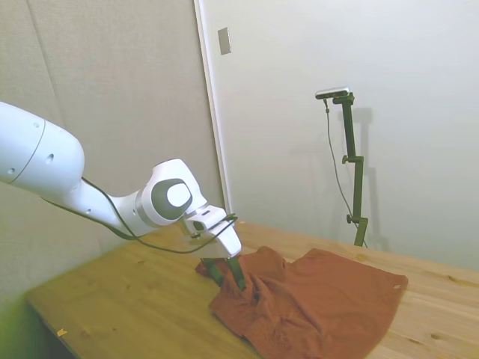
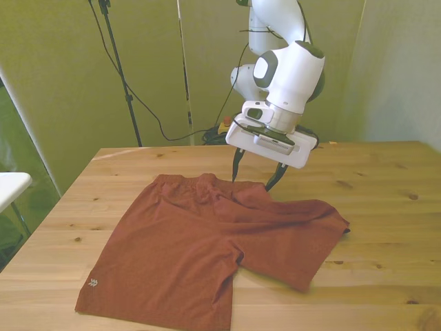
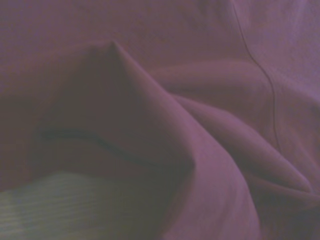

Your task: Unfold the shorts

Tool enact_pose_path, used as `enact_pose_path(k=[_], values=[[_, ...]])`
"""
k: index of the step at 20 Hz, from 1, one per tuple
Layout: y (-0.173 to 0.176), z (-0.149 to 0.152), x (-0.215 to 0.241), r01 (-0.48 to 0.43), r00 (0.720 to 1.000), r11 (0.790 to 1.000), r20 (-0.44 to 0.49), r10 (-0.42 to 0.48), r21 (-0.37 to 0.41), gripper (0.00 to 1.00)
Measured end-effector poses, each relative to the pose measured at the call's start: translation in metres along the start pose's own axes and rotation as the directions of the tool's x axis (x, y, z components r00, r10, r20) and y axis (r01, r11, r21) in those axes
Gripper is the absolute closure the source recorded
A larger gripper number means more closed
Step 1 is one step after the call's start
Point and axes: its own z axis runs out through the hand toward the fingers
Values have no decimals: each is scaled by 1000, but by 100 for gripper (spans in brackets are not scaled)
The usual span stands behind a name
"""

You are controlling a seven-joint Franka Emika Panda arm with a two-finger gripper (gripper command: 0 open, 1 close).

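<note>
The rust-orange shorts [image 2: 200, 248] lie spread on the wooden table [image 2: 386, 200], one leg toward the near edge and the other out to the right in the front view. The leg on the front view's right is rumpled and folds over at the crotch. My gripper [image 2: 255, 181] stands open at the waistband's far edge, its two dark fingers [image 2: 236, 164] spread apart with their tips down at the cloth. From the side, the gripper [image 1: 228, 283] is at the bunched end of the shorts [image 1: 329, 307]. The wrist view is filled by a raised fold of the shorts [image 3: 200, 150].
Bare table [image 1: 112, 299] surrounds the shorts on all sides. A white surface [image 2: 10, 186] stands off the table's edge at the front view's left. Cables hang behind the table.
</note>
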Motion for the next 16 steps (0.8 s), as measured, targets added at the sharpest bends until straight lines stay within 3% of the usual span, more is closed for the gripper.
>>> enact_pose_path(k=[16], values=[[-1,13,2,13,1000,1000,12,-13,-16,100]])
